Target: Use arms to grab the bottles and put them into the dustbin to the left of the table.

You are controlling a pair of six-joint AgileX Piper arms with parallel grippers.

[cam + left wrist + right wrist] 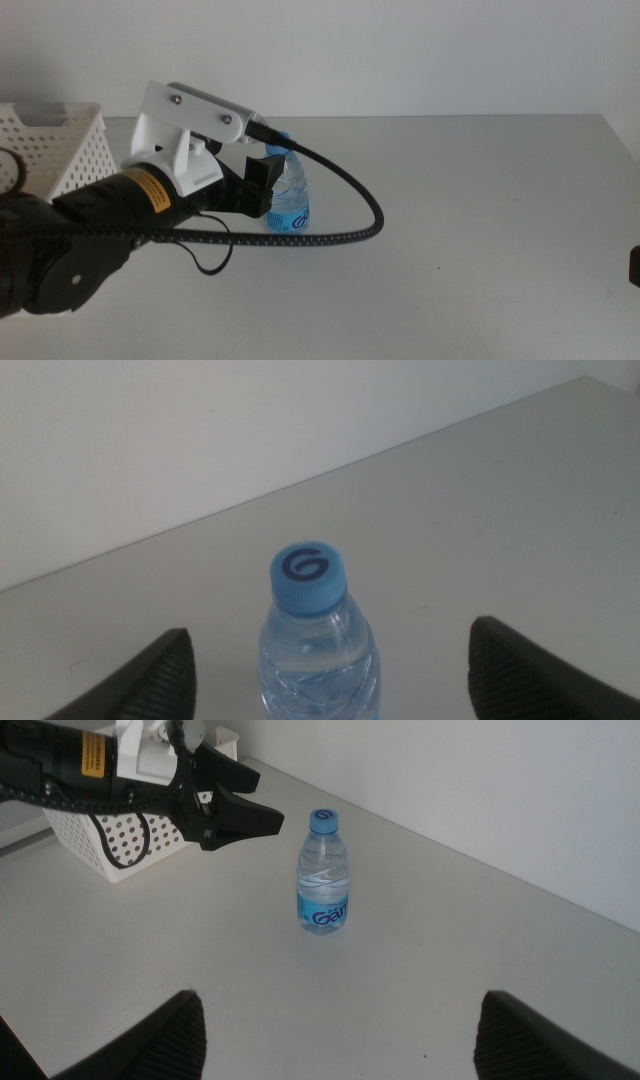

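A small clear water bottle (290, 196) with a blue cap and blue label stands upright on the grey table (470, 220). My left gripper (262, 184) hovers at the height of its cap, just to its left. In the left wrist view the bottle (312, 630) sits centred a little ahead of the left gripper (330, 632), whose jaws are wide open and hold nothing. The right wrist view shows the bottle (323, 870) with a small gap to the left gripper (240, 815). My right gripper (340, 1010) is open and far back from the bottle. The white perforated dustbin (50, 140) stands at the table's left.
The left arm's thick black cable (340, 225) loops through the air and back along the arm. A dark part of the right arm (634, 266) shows at the right edge. The dustbin (120, 850) is behind the left arm.
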